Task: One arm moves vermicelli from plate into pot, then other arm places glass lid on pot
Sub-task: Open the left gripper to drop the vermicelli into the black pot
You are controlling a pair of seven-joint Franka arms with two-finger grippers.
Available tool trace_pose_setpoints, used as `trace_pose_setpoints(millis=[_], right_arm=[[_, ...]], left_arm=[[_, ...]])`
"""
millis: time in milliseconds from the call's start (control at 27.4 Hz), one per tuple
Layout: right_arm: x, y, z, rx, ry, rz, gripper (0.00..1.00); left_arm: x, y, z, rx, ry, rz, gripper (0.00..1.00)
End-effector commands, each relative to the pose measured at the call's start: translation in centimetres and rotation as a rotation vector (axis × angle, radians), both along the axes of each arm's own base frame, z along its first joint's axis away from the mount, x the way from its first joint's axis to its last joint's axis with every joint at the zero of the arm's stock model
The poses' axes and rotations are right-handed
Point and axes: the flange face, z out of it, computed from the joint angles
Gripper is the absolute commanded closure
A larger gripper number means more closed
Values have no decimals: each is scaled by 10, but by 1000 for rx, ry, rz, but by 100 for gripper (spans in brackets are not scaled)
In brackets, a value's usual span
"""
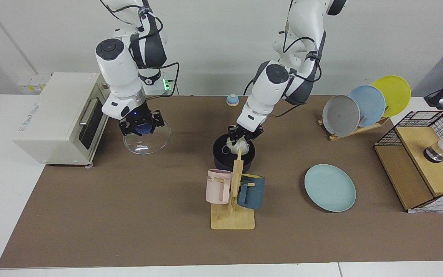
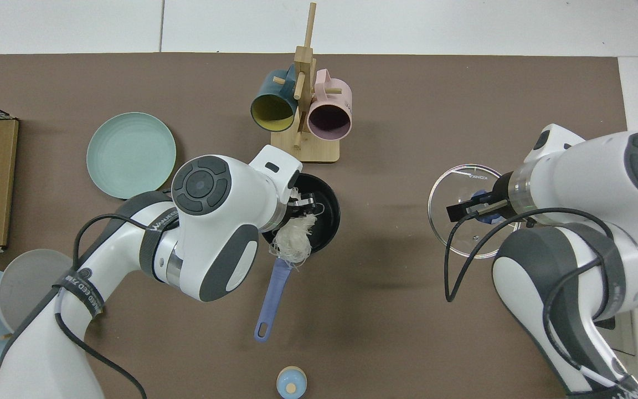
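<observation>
The whitish vermicelli (image 1: 238, 145) hangs from my left gripper (image 1: 241, 137), which is shut on it just above the mouth of the black pot (image 1: 221, 159). From above, the vermicelli (image 2: 294, 242) dangles over the pot (image 2: 327, 209) on the side of its blue-violet handle (image 2: 273, 296). The pale teal plate (image 1: 330, 187) lies bare on the mat. My right gripper (image 1: 141, 125), with a blue light, is shut on the blue knob of the glass lid (image 1: 147, 138) and holds it near the toaster oven; from above the glass lid (image 2: 463, 233) hangs level under that gripper (image 2: 479, 202).
A wooden mug rack (image 1: 233, 221) with a pink and a dark blue mug stands right in front of the pot. A toaster oven (image 1: 60, 115), a rack of grey, blue and yellow plates (image 1: 367, 104), a wire basket (image 1: 421, 161) and a small blue knob (image 1: 232, 100) ring the mat.
</observation>
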Motion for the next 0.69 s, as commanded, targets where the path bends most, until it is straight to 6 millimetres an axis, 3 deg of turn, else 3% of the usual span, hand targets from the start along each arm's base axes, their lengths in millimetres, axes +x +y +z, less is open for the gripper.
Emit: trace_pose_setpoints(millis=[0,255,365,438,474,584,620,657], right_arm=[[-7,-1,29,48,-1,38,100],[-5,4,21,47,5,31,100],[2,13,8,49,-4,32,100],[8,19,1,45,-25,32,100],[8,22,0,45,-27,35,100],[8,22,-3,43,-18,40,100],[8,20,-4,43,-17,40,100],[8,20,-4,43,-18,40,100]], left_arm=[[4,-9,-9,13,-29,0,100],[6,-15,-29,62,-50,6,100],[7,-17,-30,55,-48,17,70],[10,-16,-27,51,-50,42,41],[11,-16,-25,54,-47,46,31],[16,-13,-12,63,-43,49,17],[19,-10,-4,69,-39,54,5],[23,-7,5,73,-38,57,0]])
